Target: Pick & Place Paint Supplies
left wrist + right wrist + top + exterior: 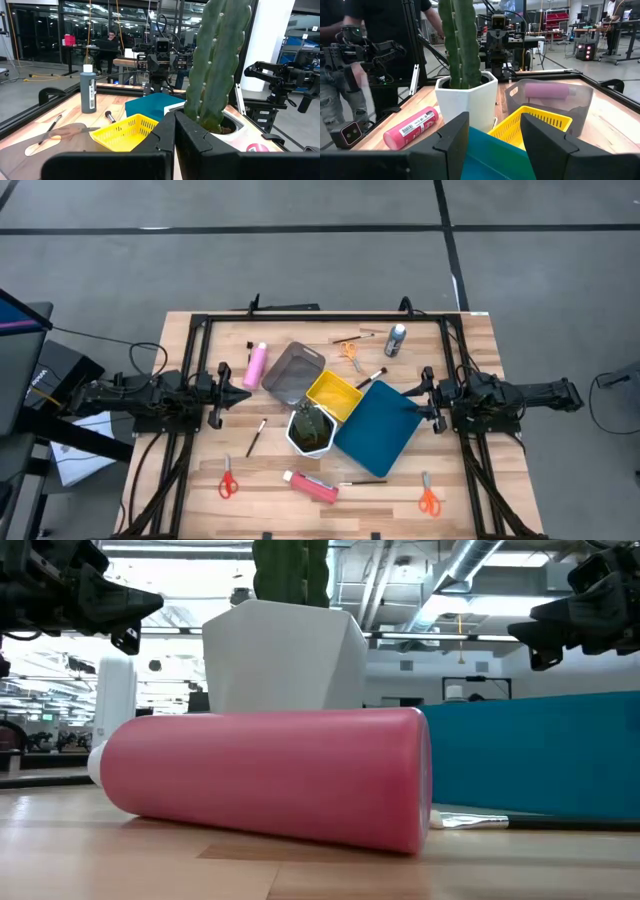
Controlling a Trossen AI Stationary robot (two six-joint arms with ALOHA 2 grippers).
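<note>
One pink bottle [257, 364] lies on its side at the far left, another [311, 485] near the front edge, filling the low view [270, 775]. A small grey white-capped bottle [397, 338] stands upright at the far right. Thin brushes [256, 436] [371, 377] [362, 482] lie flat, as do red-handled scissors [228, 480] and orange-handled scissors [428, 496] [350, 355]. My left gripper [235, 395] [175, 142] is shut and empty, above the table left of the trays. My right gripper [415, 395] [495, 135] is open and empty, over the blue tray's right edge.
A grey tray [293, 372], a yellow basket tray [333, 395] and a blue tray [378, 428] sit clustered mid-table. A white hexagonal pot with a cactus [311, 430] stands in front of them. A black frame [320, 316] borders the table. People stand in the room beyond.
</note>
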